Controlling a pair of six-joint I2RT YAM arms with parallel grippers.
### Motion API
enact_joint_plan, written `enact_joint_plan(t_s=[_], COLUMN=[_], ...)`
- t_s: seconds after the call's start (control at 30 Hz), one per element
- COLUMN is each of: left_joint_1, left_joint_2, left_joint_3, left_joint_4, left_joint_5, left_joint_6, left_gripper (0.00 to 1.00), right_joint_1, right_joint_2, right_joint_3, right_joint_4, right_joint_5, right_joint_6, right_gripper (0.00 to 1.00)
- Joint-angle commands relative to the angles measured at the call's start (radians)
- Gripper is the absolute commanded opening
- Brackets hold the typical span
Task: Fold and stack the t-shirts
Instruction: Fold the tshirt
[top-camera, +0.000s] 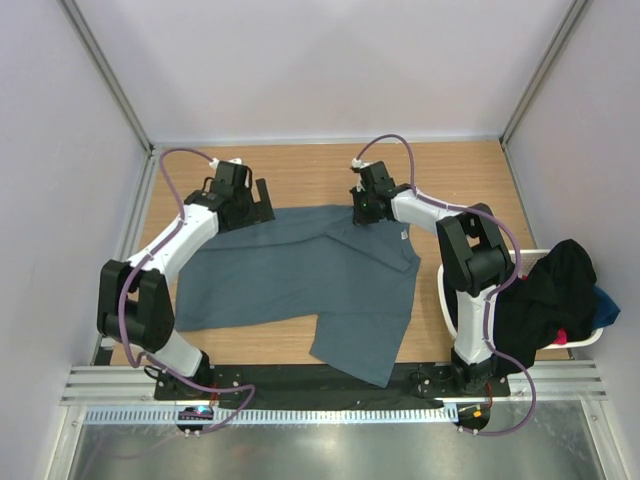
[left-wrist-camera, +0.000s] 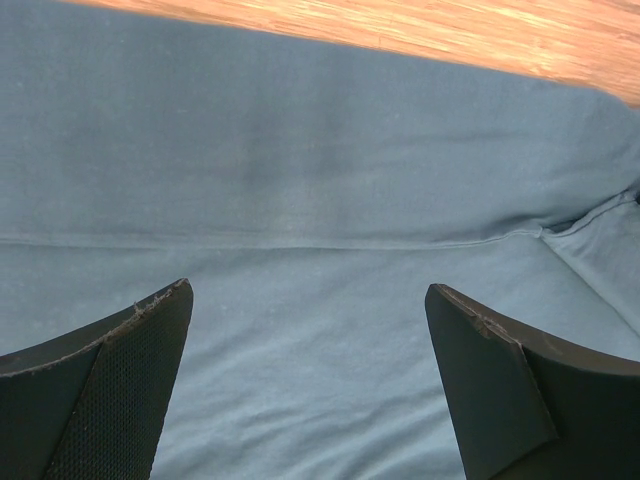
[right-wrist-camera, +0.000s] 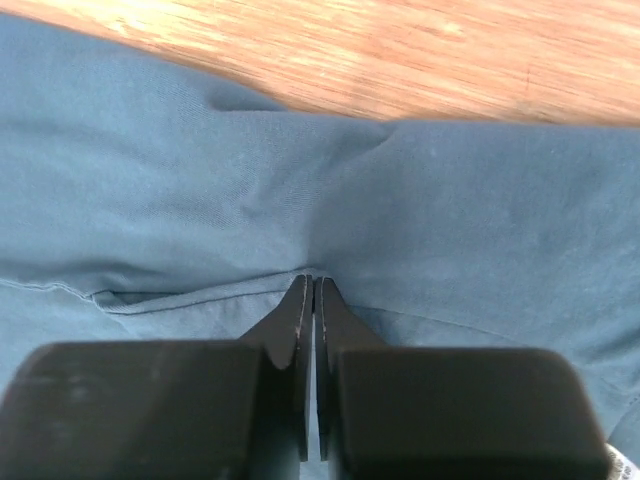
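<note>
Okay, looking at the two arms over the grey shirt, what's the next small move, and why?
Probably lower the left gripper and close it on the shirt near its far edge. Its jaws stand wide open over the cloth, while the right gripper looks pinched shut on a pucker along that same edge. A fold likely needs both sides held.

Lab robot cell: plain white walls (top-camera: 320, 70); aluminium rails (top-camera: 100, 384); wooden table (top-camera: 300, 175).

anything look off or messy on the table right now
The slate t-shirt lies crooked and rumpled, one flap reaching the table's near edge. A black shirt spills over the white basket rim at right. Nothing looks damaged.
</note>
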Motion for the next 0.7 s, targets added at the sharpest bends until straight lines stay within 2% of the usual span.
enact_joint_plan(t_s=[0.0, 0.3, 0.67], left_joint_1=[-0.003, -0.003, -0.003], left_joint_2=[-0.054, -0.068, -0.074], left_joint_3=[0.003, -0.011, -0.039], left_joint_4=[-0.008, -0.017, -0.034], left_joint_5=[-0.032, -0.047, -0.059], left_joint_6=[0.009, 0.016, 0.018], left_gripper=[1.00, 1.00, 1.00], right_joint_1=[0.006, 0.052, 0.222], right_joint_2=[-0.019, -0.153, -0.262], right_joint_3=[0.021, -0.045, -0.238], right_joint_4=[0.000, -0.017, 0.019], right_joint_5=[0.011, -0.032, -0.006], right_joint_6=[0.004, 0.059, 0.289], right_gripper=[0.01, 0.01, 0.01])
